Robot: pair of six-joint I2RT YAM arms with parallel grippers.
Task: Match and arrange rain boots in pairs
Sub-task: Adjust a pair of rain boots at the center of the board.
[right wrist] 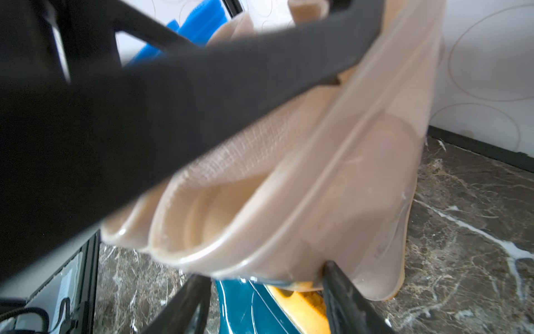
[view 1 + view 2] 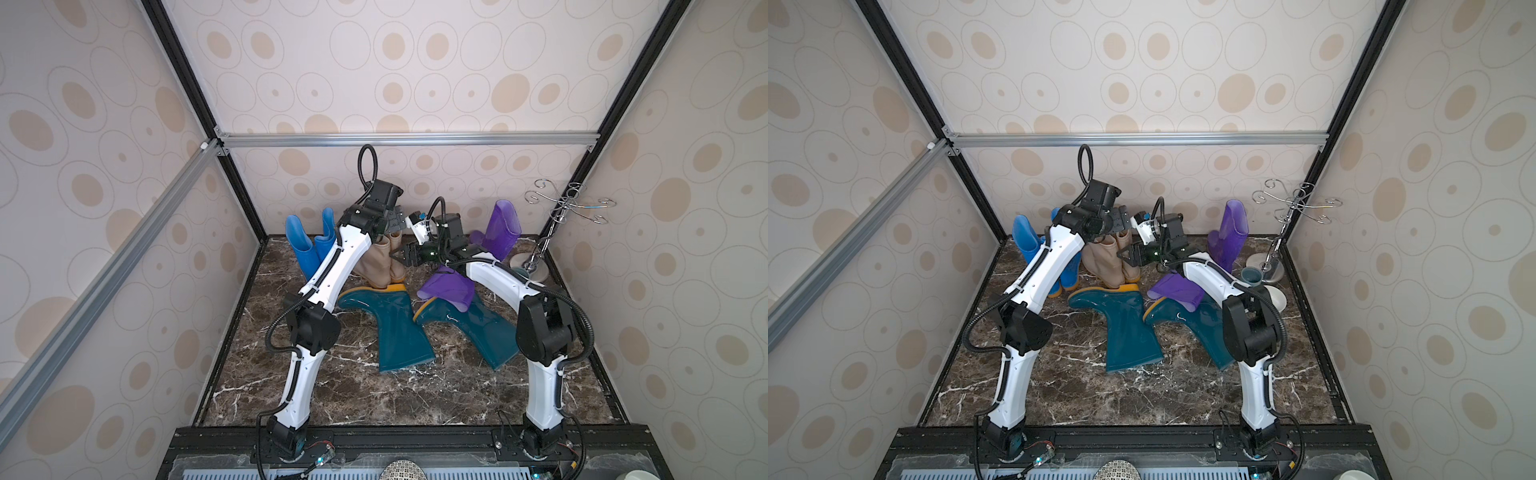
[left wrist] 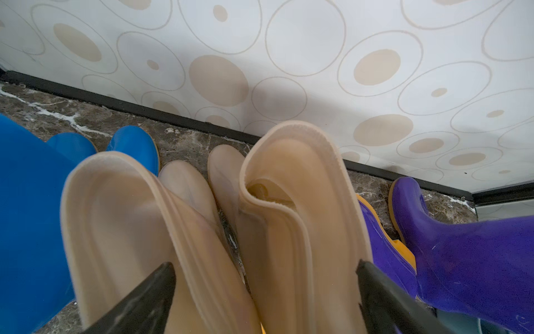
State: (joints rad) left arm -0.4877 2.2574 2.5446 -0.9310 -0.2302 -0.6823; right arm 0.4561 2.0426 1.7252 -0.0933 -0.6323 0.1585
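Top views first: the blue boots (image 2: pixel 301 249) are standing together at the back on the robot's left, and the beige boots (image 2: pixel 376 266) are standing upright just beside them. The left gripper (image 2: pixel 397 220) is hovering over the beige tops, while the right gripper (image 2: pixel 405 255) is reaching in sideways, right up against the nearer beige shaft. Out on the marble tabletop (image 2: pixel 374 399), one teal boot (image 2: pixel 401 332) and a second teal boot (image 2: pixel 486 336) are lying flat, near each other but not squared up. The fallen purple boot (image 2: pixel 446 286) is lying across that second teal one. The upright purple boot (image 2: pixel 503 228) is standing right next to it by the back wall, near the chrome rack (image 2: pixel 569 203).

Left wrist now: the black fingers (image 3: pixel 138 303) are standing wide apart, straddling the open beige tops and clamping nothing that I can see.

Right wrist: beige rubber is filling the view and a blurred black bar (image 1: pixel 173 115) is crossing close to the lens. The jaws are sitting apart, one fingertip (image 1: pixel 335 277) touching the beige boot's lower edge, nothing pinched between them.

I'm calling it about halfway. Blue and beige are looking paired, purple is needing its fallen boot stood up, and teal is needing standing up together.
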